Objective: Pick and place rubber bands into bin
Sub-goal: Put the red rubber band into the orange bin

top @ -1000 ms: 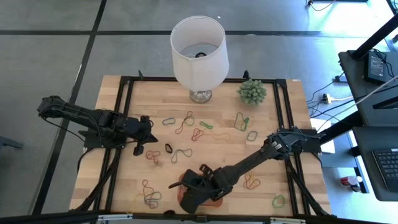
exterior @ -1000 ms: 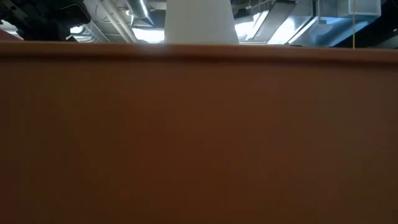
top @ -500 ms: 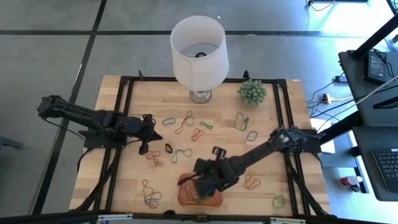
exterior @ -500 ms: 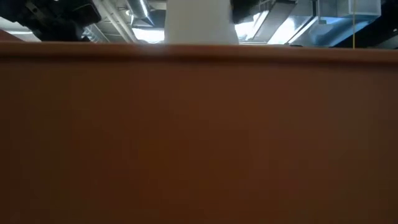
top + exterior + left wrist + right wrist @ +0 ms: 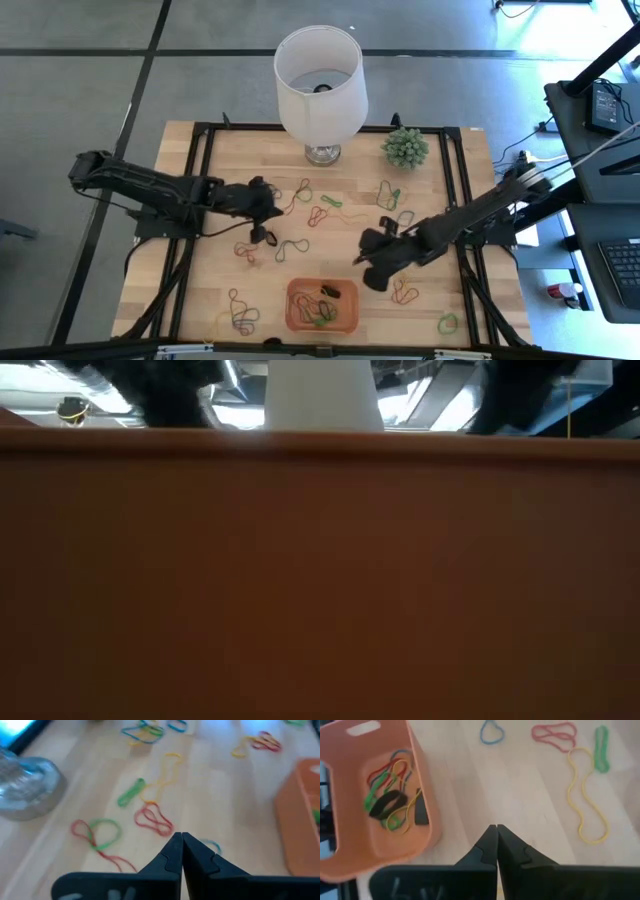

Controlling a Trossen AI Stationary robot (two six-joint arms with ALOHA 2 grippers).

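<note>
The orange bin (image 5: pixel 322 305) stands near the table's near edge and holds several rubber bands (image 5: pixel 390 795) in red, green, yellow, blue and black. More rubber bands (image 5: pixel 318 215) lie loose on the wooden table. My left gripper (image 5: pixel 274 213) hovers shut and empty above the table left of centre, short of a red band (image 5: pixel 152 818). My right gripper (image 5: pixel 372 272) hangs shut and empty just right of the bin (image 5: pixel 350 845), above bare wood. In the low view the bin's wall (image 5: pixel 320 580) fills nearly the whole picture.
A white lampshade (image 5: pixel 320 80) on a glass base (image 5: pixel 25 790) and a small green plant (image 5: pixel 405 148) stand at the far edge. Black frame rails (image 5: pixel 200 180) run along both sides. Loose bands also lie at the near left (image 5: pixel 242 312) and near right (image 5: pixel 447 322).
My right gripper has drawn back from over the bin toward the table's right and far side, uncovering the bin and the bands in it. My left gripper has moved toward the table's right, closer to the loose bands in the middle.
</note>
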